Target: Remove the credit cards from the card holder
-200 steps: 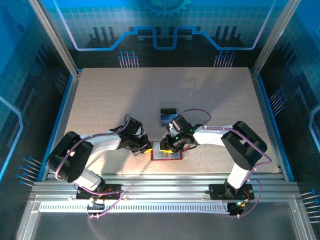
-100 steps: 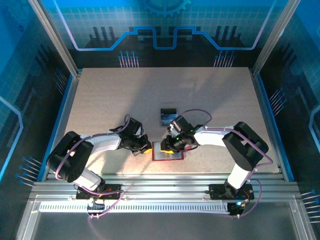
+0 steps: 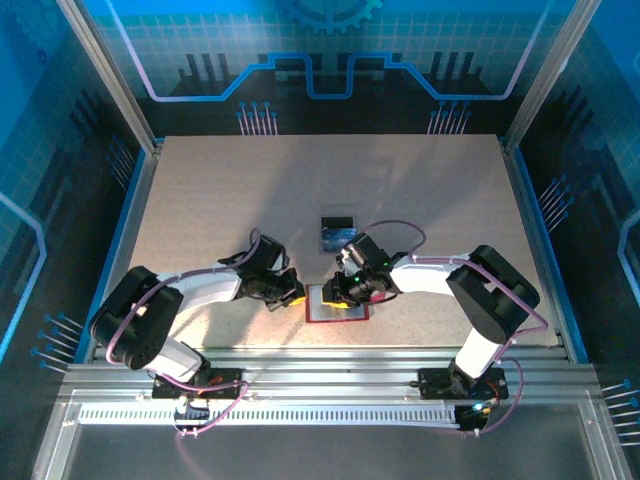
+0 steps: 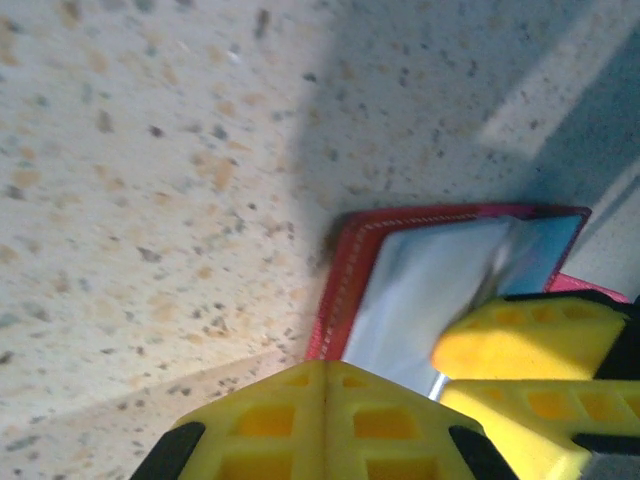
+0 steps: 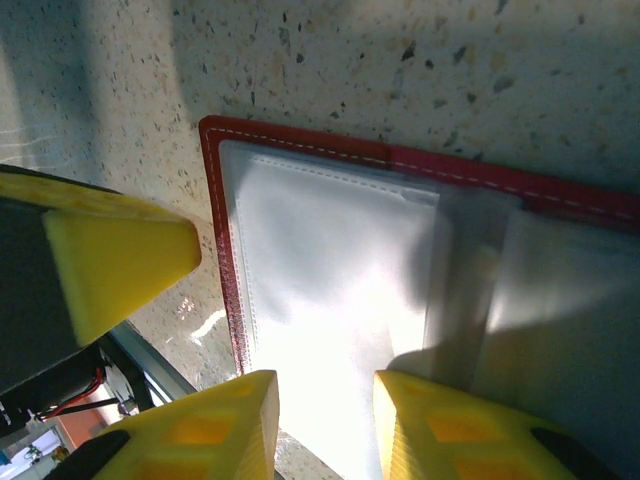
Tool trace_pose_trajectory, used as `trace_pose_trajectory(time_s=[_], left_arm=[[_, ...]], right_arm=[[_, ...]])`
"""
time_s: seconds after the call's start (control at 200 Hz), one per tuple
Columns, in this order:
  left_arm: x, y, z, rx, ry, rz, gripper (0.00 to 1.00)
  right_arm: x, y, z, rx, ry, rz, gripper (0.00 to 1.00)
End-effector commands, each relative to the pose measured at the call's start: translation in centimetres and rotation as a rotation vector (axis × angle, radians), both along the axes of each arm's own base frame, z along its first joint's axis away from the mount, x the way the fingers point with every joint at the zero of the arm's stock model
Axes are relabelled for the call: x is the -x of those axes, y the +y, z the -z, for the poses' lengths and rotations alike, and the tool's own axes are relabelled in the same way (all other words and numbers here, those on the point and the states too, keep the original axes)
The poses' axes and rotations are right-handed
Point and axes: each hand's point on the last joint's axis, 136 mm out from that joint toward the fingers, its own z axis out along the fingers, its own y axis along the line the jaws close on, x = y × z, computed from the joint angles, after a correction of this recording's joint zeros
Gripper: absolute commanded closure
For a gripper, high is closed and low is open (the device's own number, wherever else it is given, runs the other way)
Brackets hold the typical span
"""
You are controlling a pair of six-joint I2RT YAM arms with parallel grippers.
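Observation:
The red card holder (image 3: pixel 338 312) lies open on the table near the front edge, its pale grey pockets (image 5: pixel 330 270) facing up. My right gripper (image 5: pixel 325 395) hovers low over the left pocket, open, with nothing between its yellow fingers (image 5: pixel 215 425). My left gripper (image 4: pixel 325 368) is shut with nothing in it, its tip at the holder's red left edge (image 4: pixel 345 270). In the top view the left gripper (image 3: pixel 293 293) and right gripper (image 3: pixel 333 292) stand close together. Two credit cards (image 3: pixel 337 232), one dark and one blue, lie on the table just behind the holder.
The speckled tabletop (image 3: pixel 220 200) stretches wide to the back and both sides. A metal rail (image 3: pixel 320 355) runs along the near edge just in front of the holder. The right gripper's fingers (image 4: pixel 530 340) crowd the right of the left wrist view.
The right wrist has edged slightly to the right over the holder. The left arm and the cards behind have not moved.

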Motion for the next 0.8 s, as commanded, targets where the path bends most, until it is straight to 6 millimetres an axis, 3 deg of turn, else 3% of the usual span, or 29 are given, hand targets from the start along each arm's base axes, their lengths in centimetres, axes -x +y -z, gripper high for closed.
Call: trace_pose_trajectory(time_s=[0.0,0.475,0.795], left_arm=[[0.5,-0.9,-0.8,0.024,0.011,0.028,0.97],[2.4,-0.4,2.9,-0.040,0.109,0.050,0.97],[2.6,0.3,3.2,-0.090,0.111,0.063,0.97]], right_arm=[[0.4,-0.7,0.6,0.018,0.024,0.011,0.69],[0.4,-1.1,-0.2,0.036,0.008,0.009,0.68],[0.3,-2.6,0.1,0.061,0.010,0.024,0.68]])
